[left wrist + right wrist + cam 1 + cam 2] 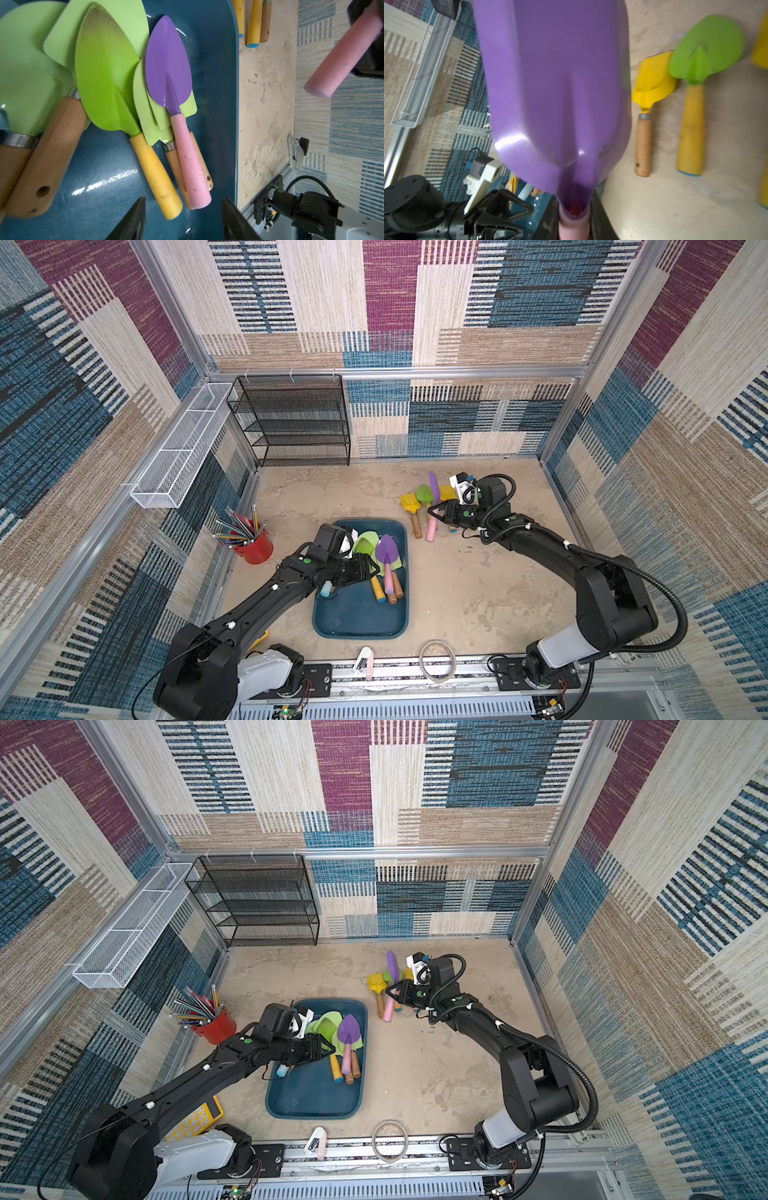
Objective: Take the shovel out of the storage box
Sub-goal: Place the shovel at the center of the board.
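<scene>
Your right gripper (436, 515) is clamped on the pink handle of a purple shovel (433, 487), outside the storage box (357, 632), at two o'clock from it and just beside a yellow shovel (409, 502). Your left gripper (372, 568) hangs over the box, jaws apart and holding nothing, with a purple trowel (387, 549) at its three o'clock.

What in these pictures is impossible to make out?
- Right wrist view: the held purple shovel covers the middle of the frame, blurred; its handle is cut off at the edge.
- Left wrist view: the left gripper is cut by the edge; only jaw tips show.
- Top views: the left arm covers part of the storage box and most of a yellow calculator.
</scene>
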You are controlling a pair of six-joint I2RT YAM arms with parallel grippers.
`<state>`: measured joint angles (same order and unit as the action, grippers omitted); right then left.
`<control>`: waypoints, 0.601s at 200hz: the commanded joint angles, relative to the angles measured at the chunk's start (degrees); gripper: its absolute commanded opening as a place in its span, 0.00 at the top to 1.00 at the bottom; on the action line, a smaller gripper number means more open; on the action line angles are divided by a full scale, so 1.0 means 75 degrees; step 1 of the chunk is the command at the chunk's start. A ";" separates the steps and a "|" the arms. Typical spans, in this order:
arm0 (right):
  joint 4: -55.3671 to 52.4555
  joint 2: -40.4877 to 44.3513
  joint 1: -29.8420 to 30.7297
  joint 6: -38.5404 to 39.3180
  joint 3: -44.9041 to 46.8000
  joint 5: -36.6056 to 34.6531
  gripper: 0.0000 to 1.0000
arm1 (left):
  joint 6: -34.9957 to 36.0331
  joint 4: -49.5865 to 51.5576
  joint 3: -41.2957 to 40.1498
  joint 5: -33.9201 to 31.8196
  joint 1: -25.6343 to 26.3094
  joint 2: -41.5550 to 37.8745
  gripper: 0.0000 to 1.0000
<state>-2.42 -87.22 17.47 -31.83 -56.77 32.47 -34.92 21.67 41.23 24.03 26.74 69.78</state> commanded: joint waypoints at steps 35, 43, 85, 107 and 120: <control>-0.1688 0.0178 -0.0354 0.1210 -0.0497 -0.2426 0.81 | 0.0381 0.0299 0.0521 -0.0820 0.0406 0.0485 0.40; -0.1785 0.0168 -0.0383 0.1281 -0.0555 -0.2716 0.81 | 0.0407 0.0326 0.0611 -0.0885 0.0462 0.0546 0.40; -0.2231 -0.0108 -0.0641 0.1623 -0.0826 -0.3914 0.80 | 0.0660 0.0589 0.0945 -0.1259 0.0701 0.0933 0.40; -0.2350 -0.0362 -0.0802 0.1769 -0.0948 -0.4360 0.80 | 0.0724 0.0573 0.0983 -0.1268 0.0810 0.1162 0.40; -0.2391 -0.0542 -0.0905 0.1795 -0.1019 -0.4522 0.80 | 0.0730 0.0590 0.0980 -0.1306 0.0869 0.1214 0.40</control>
<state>-19.33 -89.56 11.66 -20.14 -63.31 4.32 -31.35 24.82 48.16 15.25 32.71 78.22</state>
